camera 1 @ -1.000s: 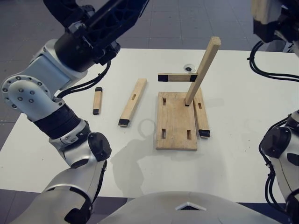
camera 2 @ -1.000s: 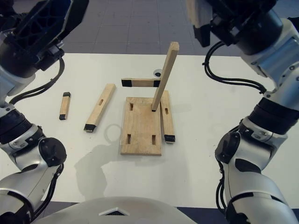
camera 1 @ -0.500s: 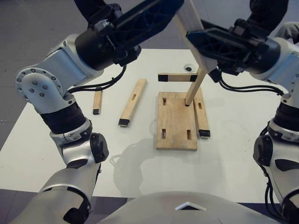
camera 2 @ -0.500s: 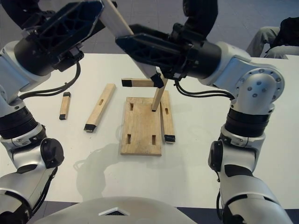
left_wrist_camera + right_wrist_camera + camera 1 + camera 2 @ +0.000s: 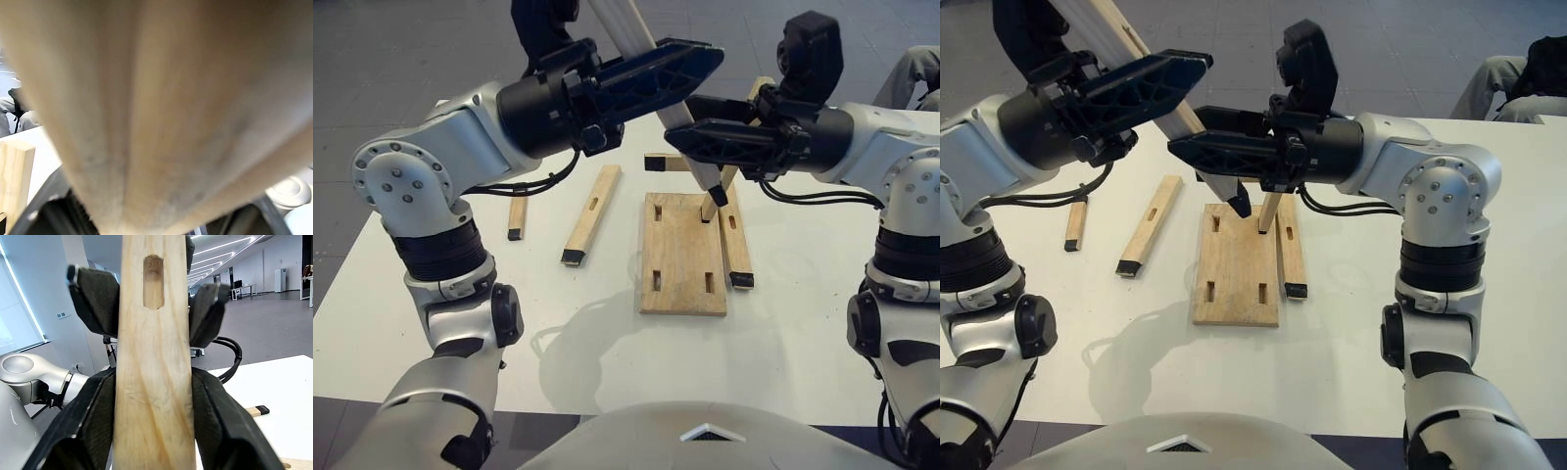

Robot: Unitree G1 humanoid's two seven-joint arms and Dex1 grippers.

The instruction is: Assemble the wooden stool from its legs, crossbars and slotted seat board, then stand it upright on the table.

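The left gripper (image 5: pixel 700 59) and right gripper (image 5: pixel 685 117), both clamped on one leg (image 5: pixel 703 171), have lowered it toward the seat board (image 5: pixel 680 250); open table (image 5: pixel 803 323) lies at lower right.

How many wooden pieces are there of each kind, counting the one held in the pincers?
Seat board: 1
Legs: 4 (held leg, standing leg, leg right of the board, slotted leg left of the board)
Crossbars: 2 (short crossbar, crossbar behind the board)
Total: 7

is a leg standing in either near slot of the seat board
No, both near slots of the seat board are bare holes; the one upright leg sits in a far slot.
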